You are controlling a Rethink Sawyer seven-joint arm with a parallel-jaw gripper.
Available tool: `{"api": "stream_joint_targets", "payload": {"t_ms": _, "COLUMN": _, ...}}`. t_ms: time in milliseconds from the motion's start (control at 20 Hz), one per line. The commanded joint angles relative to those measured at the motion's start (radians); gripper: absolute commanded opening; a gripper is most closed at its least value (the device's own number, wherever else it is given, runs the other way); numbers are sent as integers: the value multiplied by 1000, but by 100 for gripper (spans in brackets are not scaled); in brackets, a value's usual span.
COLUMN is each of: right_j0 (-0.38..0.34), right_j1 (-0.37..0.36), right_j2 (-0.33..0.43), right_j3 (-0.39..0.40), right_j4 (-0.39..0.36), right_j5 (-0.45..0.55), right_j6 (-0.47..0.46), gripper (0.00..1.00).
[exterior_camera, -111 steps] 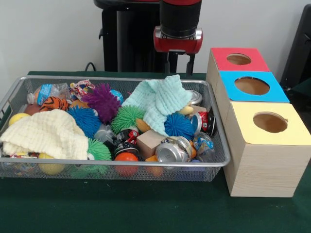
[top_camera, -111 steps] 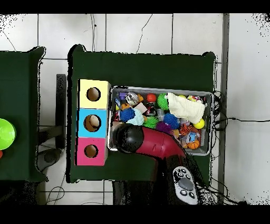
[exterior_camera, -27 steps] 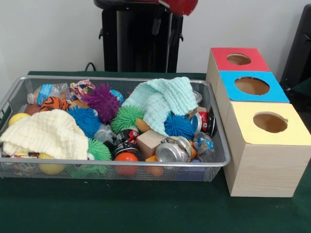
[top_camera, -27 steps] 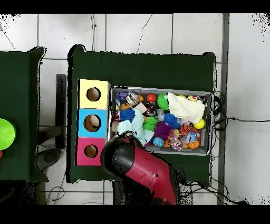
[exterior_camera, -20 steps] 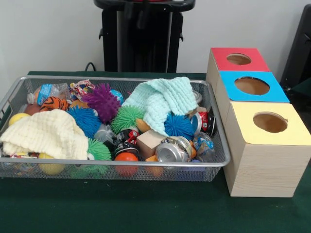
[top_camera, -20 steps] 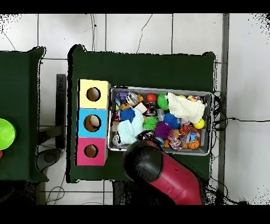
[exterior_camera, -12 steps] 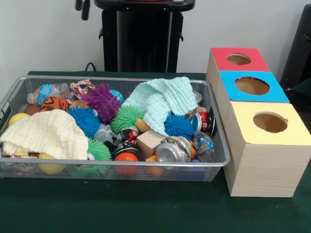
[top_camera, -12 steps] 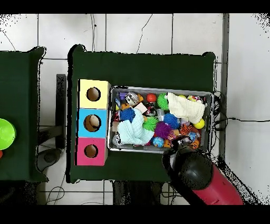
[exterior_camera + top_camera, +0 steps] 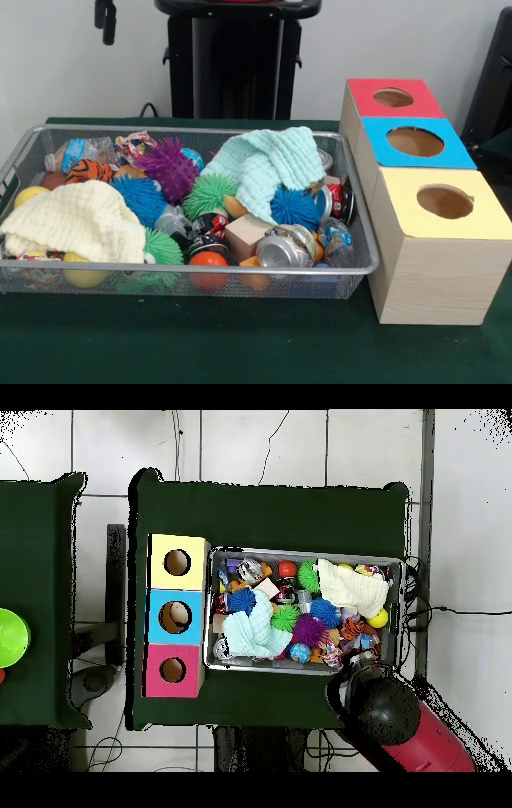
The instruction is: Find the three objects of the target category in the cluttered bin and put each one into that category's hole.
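Note:
The wire bin (image 9: 192, 270) (image 9: 305, 551) is heaped with clutter. A mint cloth (image 9: 268, 164) (image 9: 252, 632) and a cream cloth (image 9: 76, 218) (image 9: 350, 587) cover part of it. Around them lie a purple spiky ball (image 9: 168, 164), a green one (image 9: 210, 194), a blue one (image 9: 294, 206), crushed cans (image 9: 284, 246) and a wooden block (image 9: 246, 234). My gripper (image 9: 104, 20) hangs high at the top left edge of the front view, above the bin's far left corner and with clutter under it. From overhead, the arm's head (image 9: 385, 709) hides it, just inside the bin's corner.
Beside the bin stand three wooden boxes in a row, each with a round hole in its top: red (image 9: 364, 92) (image 9: 155, 671), blue (image 9: 380, 136) (image 9: 158, 617), yellow (image 9: 408, 212) (image 9: 160, 549). A plastic bottle (image 9: 80, 150) and an orange ball (image 9: 208, 260) also lie in the bin. Green cloth covers the table.
The arm has risen off the mint cloth and swung away along the bin's far side to above its corner. The mint cloth has shifted a little; nothing left the bin.

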Motion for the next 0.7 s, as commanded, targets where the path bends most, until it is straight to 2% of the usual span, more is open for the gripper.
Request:
{"api": "stream_joint_targets", "payload": {"t_ms": 50, "right_j0": -54, "right_j1": 71, "right_j2": 196, "right_j3": 134, "right_j4": -63, "right_j5": -135, "right_j6": -12, "gripper": 100}}
{"api": "stream_joint_targets", "payload": {"t_ms": 450, "right_j0": -203, "right_j1": 181, "right_j2": 357, "right_j3": 155, "right_j4": -102, "right_j5": -295, "right_j6": 2, "gripper": 100}}
{"api": "stream_joint_targets", "payload": {"t_ms": 700, "right_j0": -251, "right_j1": 213, "right_j2": 390, "right_j3": 121, "right_j4": -144, "right_j5": -288, "right_j6": -12, "gripper": 100}}
